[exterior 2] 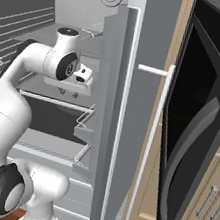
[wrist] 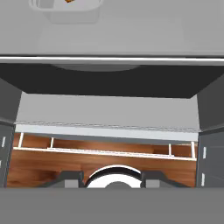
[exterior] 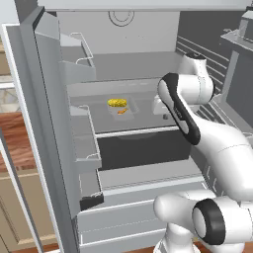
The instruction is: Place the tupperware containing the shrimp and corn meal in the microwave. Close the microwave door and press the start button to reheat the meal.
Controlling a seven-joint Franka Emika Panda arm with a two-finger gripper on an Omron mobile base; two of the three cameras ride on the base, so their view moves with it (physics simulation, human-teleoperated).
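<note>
**Risks, big to small**
- Fridge (exterior: pixel 138 44): open, and I'm working inside it. Tight box; a wide swing could knock a wall.
- Fridge door (exterior: pixel 49 99) w/ wire bins: stands close on my left. Pulling the load out on a slant could snag a bin.
- Arm (exterior: pixel 217 143): the bent elbow sits near the shelf front, so it could bump there if I push deeper w/o lifting.
- Shelf (exterior: pixel 143 117): smooth and flat. A sideways nudge would slide the tub toward the back, not seat it in my grip.
- Tupperware (exterior: pixel 121 109): on that mid shelf, left of my hand and apart from it, not held. Rim is shallow (thin bite), so a low or off-centre pinch may slip.
- Corn (exterior: pixel 116 103) and shrimp (exterior: pixel 122 111): loose inside the tub; tilt it and they roll or spill.

**Pose**
- Arm: rises from the base, folds at the elbow, forearm reaching into the fridge above shelf height.
- Gripper (exterior 2: pixel 70 93): hangs in front of the shelf's front edge, well above its level, fingers down. Jaws parted about midway, nothing between them. In the hand view the tub lies at the far top edge, so I judge approach not done.
</note>
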